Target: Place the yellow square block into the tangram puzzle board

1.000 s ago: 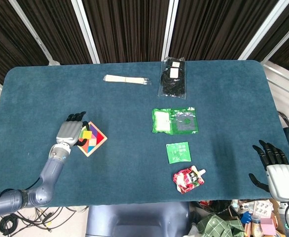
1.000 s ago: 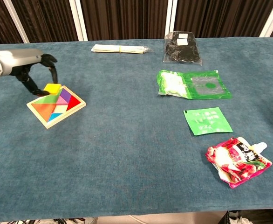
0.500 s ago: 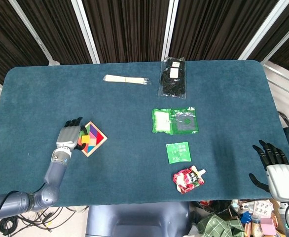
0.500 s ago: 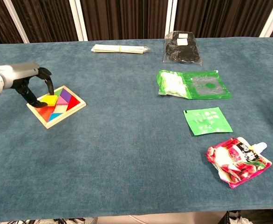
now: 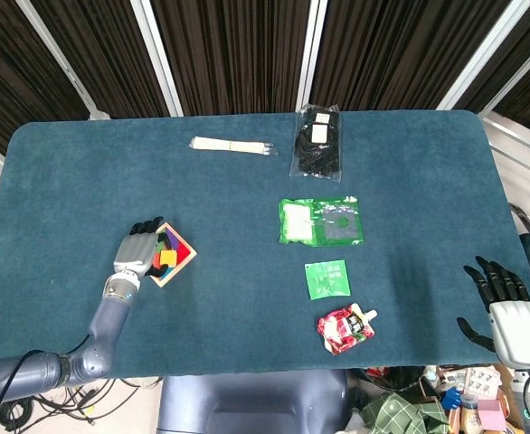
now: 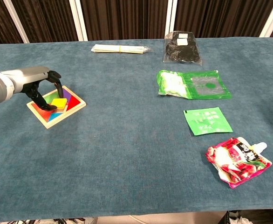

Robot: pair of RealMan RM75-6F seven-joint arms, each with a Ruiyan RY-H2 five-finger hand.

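Note:
The wooden tangram board (image 5: 183, 268) (image 6: 67, 116) lies at the table's left, filled with coloured pieces. My left hand (image 5: 137, 250) (image 6: 37, 83) reaches over the board's left side. Its fingertips pinch the yellow square block (image 5: 167, 259) (image 6: 59, 103), which sits low over the middle of the board, touching or nearly touching the pieces. The hand hides the board's left corner in the head view. My right hand (image 5: 505, 306) hangs by the table's front right edge with its fingers spread and nothing in it; only the head view shows it.
A bundle of pale sticks (image 5: 232, 145) (image 6: 120, 48) and a black packet (image 5: 318, 143) (image 6: 182, 47) lie at the back. A green bag (image 5: 320, 221) (image 6: 192, 84), a small green sachet (image 5: 326, 278) (image 6: 207, 121) and a red pouch (image 5: 345, 327) (image 6: 239, 161) lie right of centre.
My left hand has carried the yellow block from the board's far corner toward its middle and lowered it. The right hand has stayed still.

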